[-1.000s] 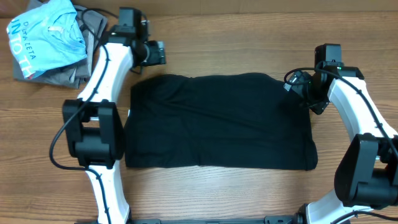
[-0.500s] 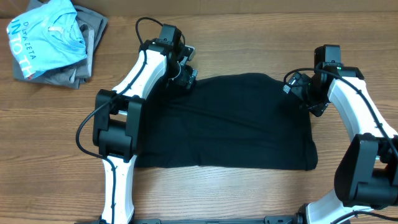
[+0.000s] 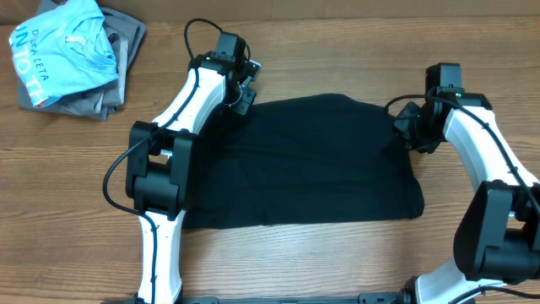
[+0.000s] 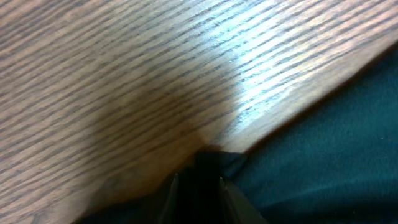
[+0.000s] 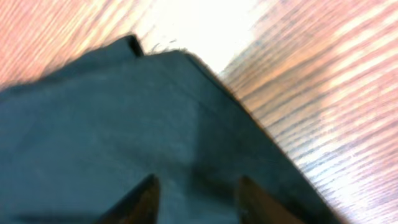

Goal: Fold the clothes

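A black garment (image 3: 304, 160) lies spread flat in the middle of the wooden table. My left gripper (image 3: 246, 95) is at its far left corner. In the left wrist view the jaws (image 4: 198, 182) stand narrow, with a bunch of the black cloth (image 4: 323, 143) between them. My right gripper (image 3: 407, 127) is at the garment's far right corner. In the right wrist view its fingers (image 5: 198, 190) press into the dark cloth (image 5: 124, 112), a fold of it between them, and the corner of the cloth points away from the camera.
A pile of folded clothes (image 3: 67, 55), light blue on top of grey, sits at the far left corner of the table. Bare wood (image 3: 295, 262) runs along the near edge in front of the garment. Both arm bases stand at the near edge.
Both grippers are closing on the garment's far corners. The left arm swung in from the left onto the corner. The garment's near edge has shifted away from the front.
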